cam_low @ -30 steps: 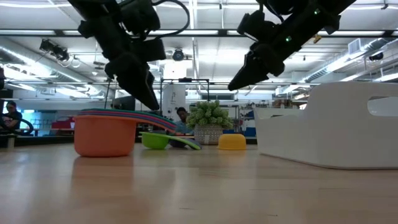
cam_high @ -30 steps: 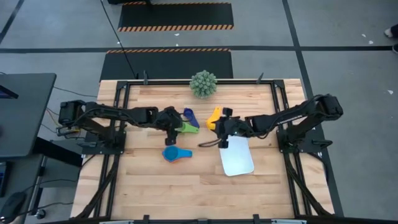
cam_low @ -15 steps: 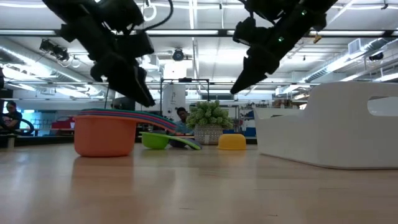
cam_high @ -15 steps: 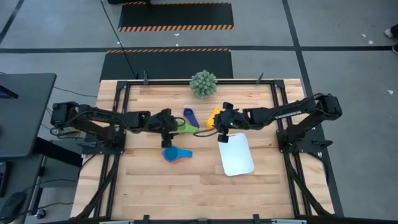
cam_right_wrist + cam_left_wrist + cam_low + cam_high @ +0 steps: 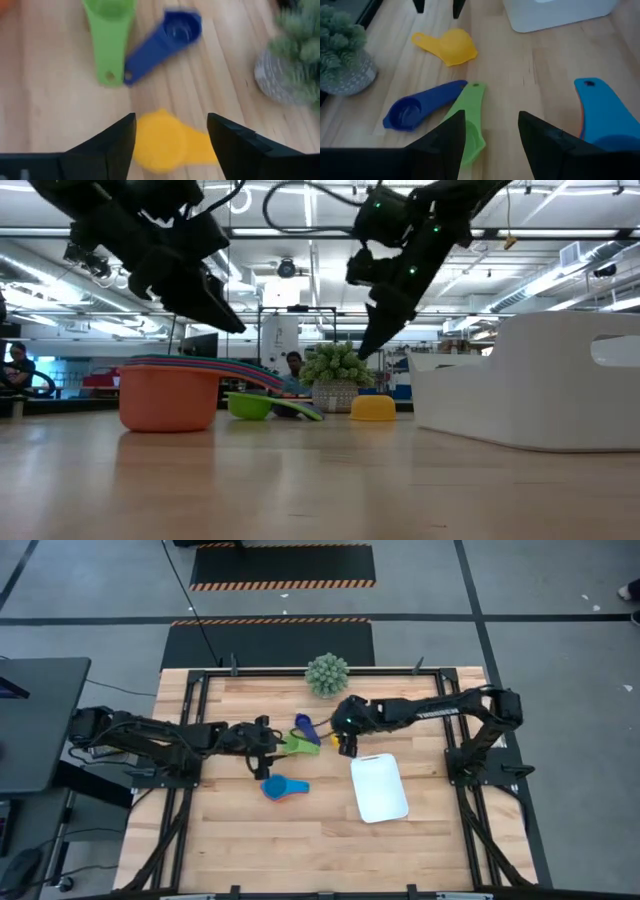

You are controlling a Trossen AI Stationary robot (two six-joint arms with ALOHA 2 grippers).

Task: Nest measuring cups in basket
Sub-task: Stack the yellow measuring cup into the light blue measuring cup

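High view: one white basket (image 5: 379, 788) lower right of centre, one nested cup stack (image 5: 280, 786) left of it, three loose cups centre: green cup (image 5: 299, 745), dark blue cup (image 5: 306, 726), yellow cup (image 5: 336, 739) under the right gripper (image 5: 346, 745), low view: one potted plant (image 5: 337, 377) centre, wrist views: left gripper (image 5: 490, 130) parted, empty, over the green cup, right gripper parted, empty, over the yellow cup.

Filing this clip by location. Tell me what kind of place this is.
Probably a robotics lab or workshop: hazard-striped floor mats behind the wooden table, open ceiling with strip lights, and a person at a workstation.

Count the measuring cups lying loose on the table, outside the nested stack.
3: the yellow cup under the right gripper, and the dark blue cup and green cup ahead of the left gripper. The stack's cups are uncountable.
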